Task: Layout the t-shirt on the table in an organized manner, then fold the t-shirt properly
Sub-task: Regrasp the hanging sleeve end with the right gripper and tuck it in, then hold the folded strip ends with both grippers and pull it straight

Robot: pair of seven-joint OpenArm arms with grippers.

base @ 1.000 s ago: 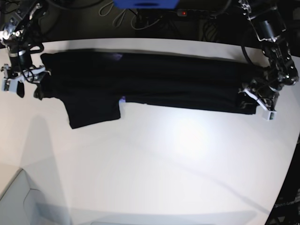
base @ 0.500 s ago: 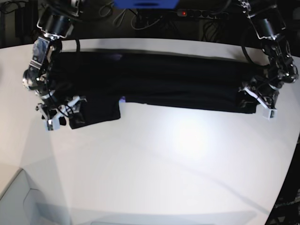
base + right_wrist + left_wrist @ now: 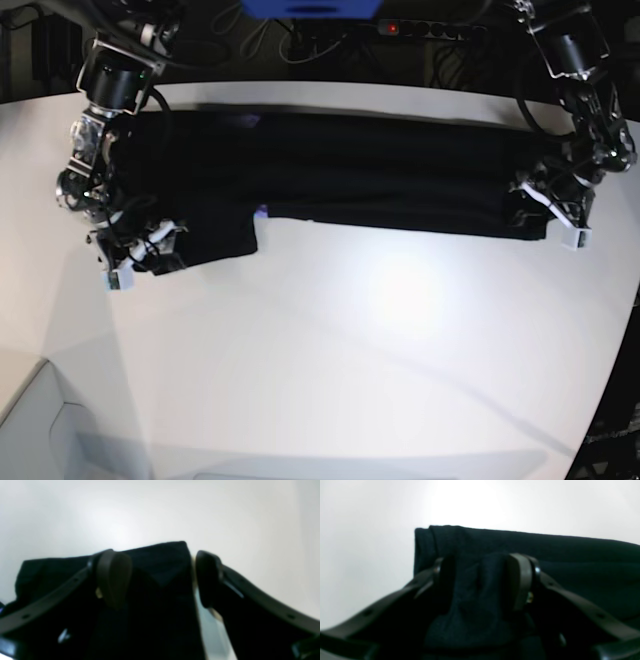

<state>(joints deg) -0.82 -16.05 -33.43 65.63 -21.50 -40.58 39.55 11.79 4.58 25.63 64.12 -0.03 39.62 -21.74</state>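
My left gripper (image 3: 485,580) has its jaws part open over the t-shirt (image 3: 380,175); my right gripper (image 3: 160,577) has its jaws spread around the sleeve corner.

The left pincer (image 3: 482,580) stands part open over the t-shirt (image 3: 570,562) on the white table (image 3: 370,530).

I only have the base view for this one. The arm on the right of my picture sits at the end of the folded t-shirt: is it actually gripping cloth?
Observer: No. In the left wrist view the left gripper is part open over the t-shirt.
Operator: And the other arm, at the sleeve?
Observer: The right gripper stands open, its fingers astride the sleeve's corner.
Operator: Is the sleeve lifted?
Observer: Cannot tell; bare table shows just beyond the corner.
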